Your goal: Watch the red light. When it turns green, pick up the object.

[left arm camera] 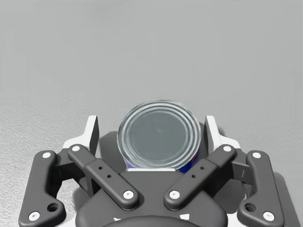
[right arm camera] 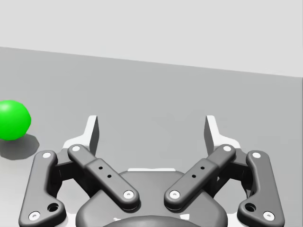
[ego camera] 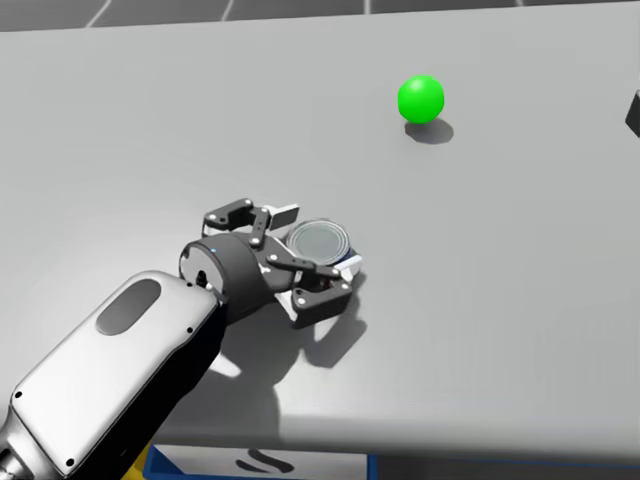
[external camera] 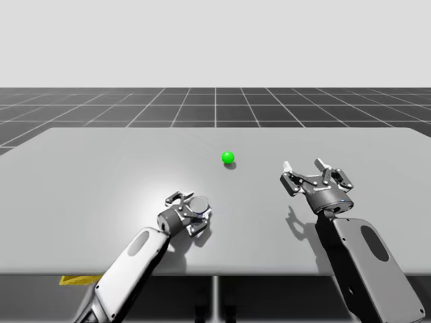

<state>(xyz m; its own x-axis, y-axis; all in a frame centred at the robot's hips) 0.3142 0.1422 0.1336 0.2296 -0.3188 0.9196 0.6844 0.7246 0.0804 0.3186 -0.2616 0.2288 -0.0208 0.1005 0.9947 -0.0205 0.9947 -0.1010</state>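
The light is a small ball point(external camera: 227, 158) glowing green on the grey table point(external camera: 94, 161), also seen as a green ball point(ego camera: 420, 99) in the head view. A silver-topped can with a blue side point(left arm camera: 158, 135) stands upright near the table's front. My left gripper point(left arm camera: 151, 132) is open around the can point(ego camera: 318, 242), one finger on each side with a small gap to it. My right gripper point(external camera: 304, 167) hovers open with nothing in it to the right of the light. From the right wrist view, the green ball point(right arm camera: 13, 120) lies well off beside my right gripper point(right arm camera: 151, 130).
The table's front edge point(external camera: 215, 274) runs just behind my left forearm. A dark grid floor point(external camera: 215, 108) lies beyond the far edge. A yellow item point(external camera: 77, 279) pokes out below the table at the front left.
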